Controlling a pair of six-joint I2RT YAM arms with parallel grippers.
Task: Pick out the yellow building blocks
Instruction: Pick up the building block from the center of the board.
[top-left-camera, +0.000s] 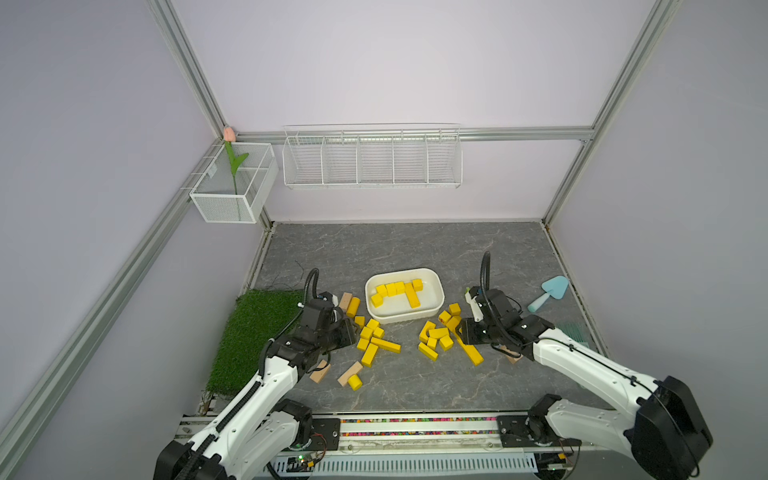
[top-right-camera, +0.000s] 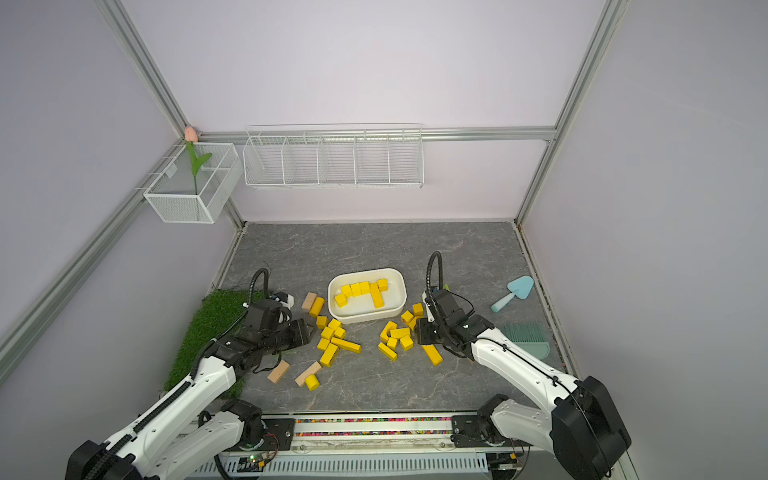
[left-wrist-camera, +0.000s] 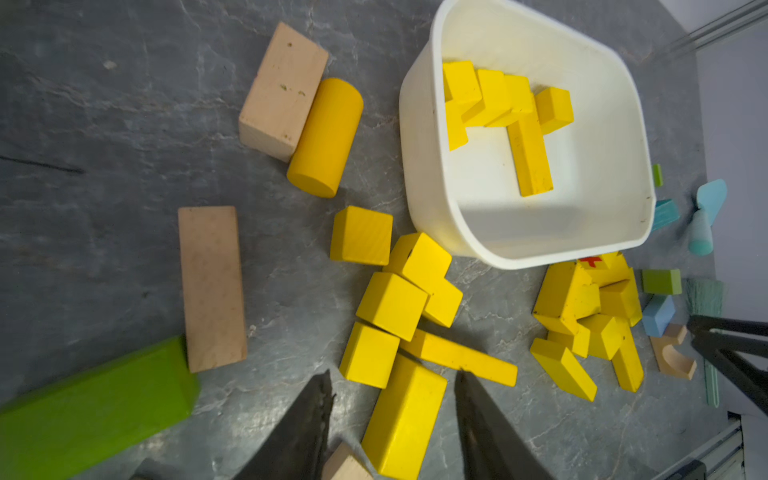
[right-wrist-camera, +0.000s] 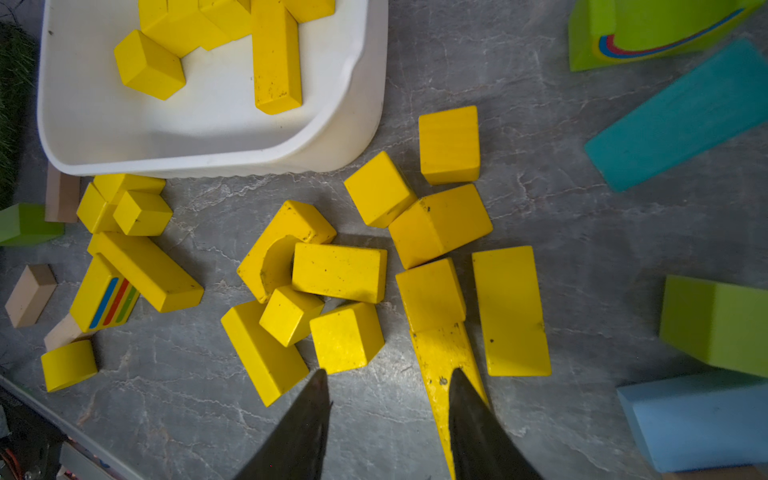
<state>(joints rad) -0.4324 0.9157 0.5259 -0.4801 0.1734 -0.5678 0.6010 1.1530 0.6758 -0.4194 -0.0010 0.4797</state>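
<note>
Yellow building blocks (top-left-camera: 412, 294): some six in white tub (top-left-camera: 405, 318), most loose on table (top-left-camera: 374, 249) in two clusters beside it, task early; left gripper (left-wrist-camera: 393, 374) open above table, empty, right gripper (right-wrist-camera: 388, 371) open, empty.

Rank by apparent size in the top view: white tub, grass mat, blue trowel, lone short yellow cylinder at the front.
1. grass mat, even with the left arm covering part of it
2. white tub
3. blue trowel
4. short yellow cylinder, clearly smallest
</note>
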